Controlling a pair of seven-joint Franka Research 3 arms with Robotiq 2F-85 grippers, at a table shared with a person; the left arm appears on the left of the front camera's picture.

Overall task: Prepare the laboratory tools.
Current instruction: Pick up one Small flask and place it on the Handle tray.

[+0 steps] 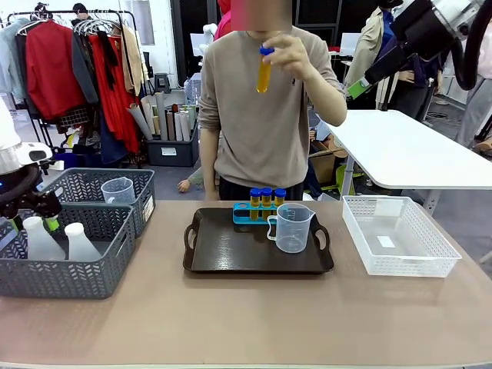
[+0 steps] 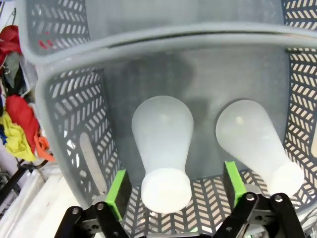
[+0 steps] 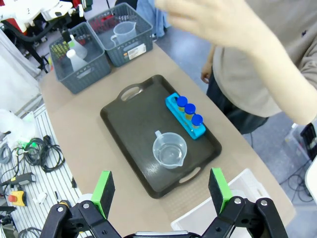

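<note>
Brown surface (image 1: 231,327) carries a dark tray (image 1: 223,254). Left of it, the left pincer (image 2: 175,186) gapes wide astride a white flask (image 2: 163,129) in a grey basket (image 1: 69,280). On the tray stand three amber tubes (image 1: 266,197) and a clear beaker (image 1: 291,229); beyond it a hand (image 1: 296,52) holds a fourth tube (image 1: 264,75). High to the tray's right, the right pincer (image 3: 161,184) hangs wide and empty.

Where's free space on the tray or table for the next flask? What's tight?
Free: left half and front of the tray, bordered by the tube rack and beaker; table strip before the tray; white basket floor. Crowded: near grey basket, two flasks, left hand straddling one.
</note>
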